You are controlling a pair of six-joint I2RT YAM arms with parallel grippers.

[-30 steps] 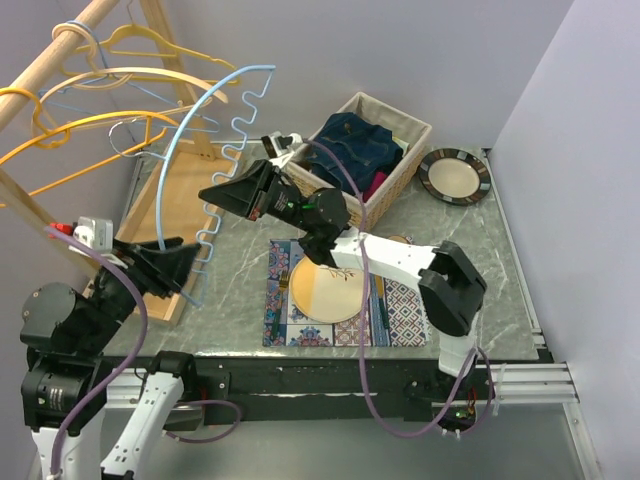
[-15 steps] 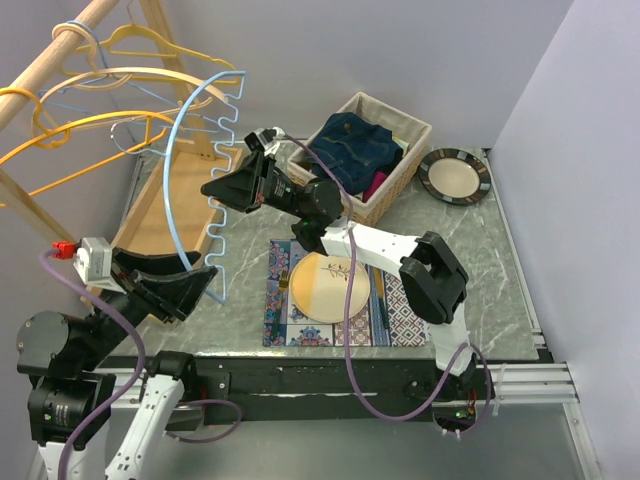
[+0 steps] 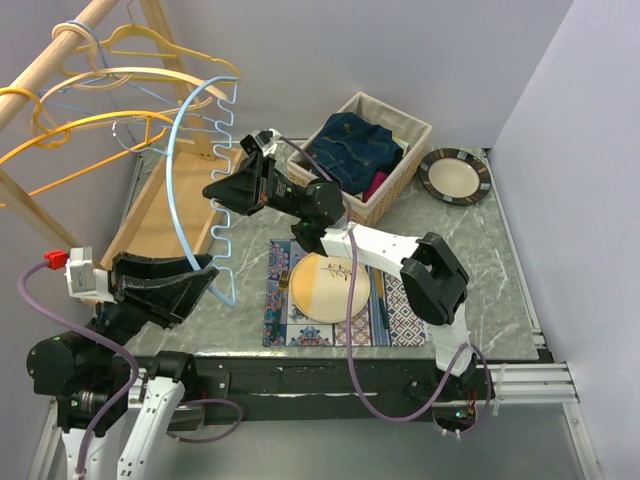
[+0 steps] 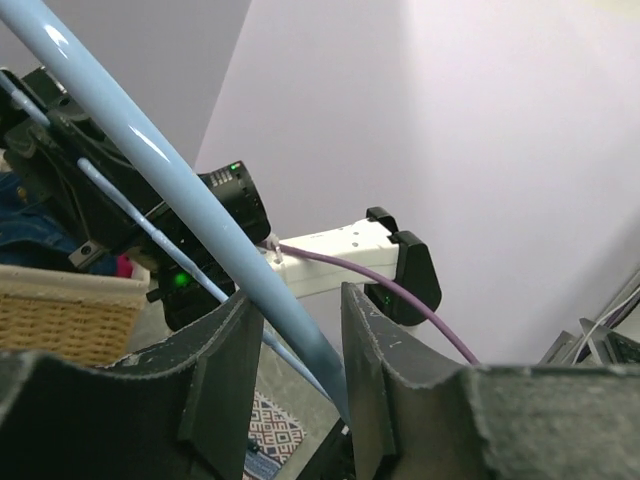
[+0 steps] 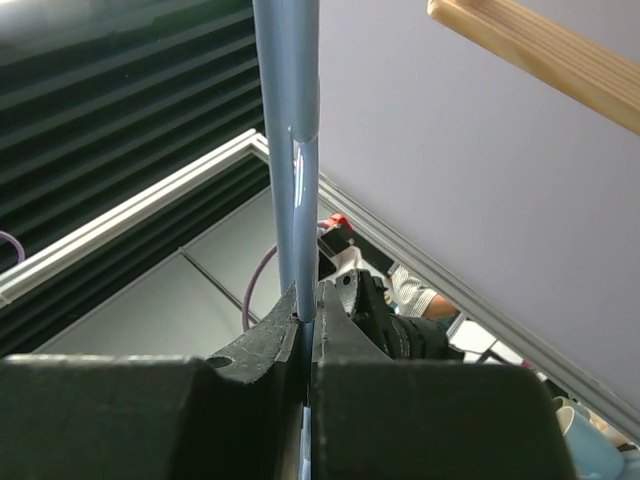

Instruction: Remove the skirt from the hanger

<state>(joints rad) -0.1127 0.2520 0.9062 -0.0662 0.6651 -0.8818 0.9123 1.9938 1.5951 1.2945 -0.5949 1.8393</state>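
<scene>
The left end effector (image 3: 203,277) has its two fingers partway apart with the bar of one light-blue hanger (image 5: 288,90) between them; a firm grip cannot be confirmed. The right end effector (image 5: 307,305) is clamped on the same hanger. On the table (image 3: 470,260): one placemat (image 3: 400,315) bearing one plate (image 3: 328,287), one wicker basket (image 3: 400,185) containing the denim skirt (image 3: 352,145), and a second plate (image 3: 455,176) beside it.

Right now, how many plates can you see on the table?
2. A yellow plate lies on the patterned placemat near the middle; a dark-rimmed plate sits at the far right, beside the basket. Others may be hidden.
</scene>
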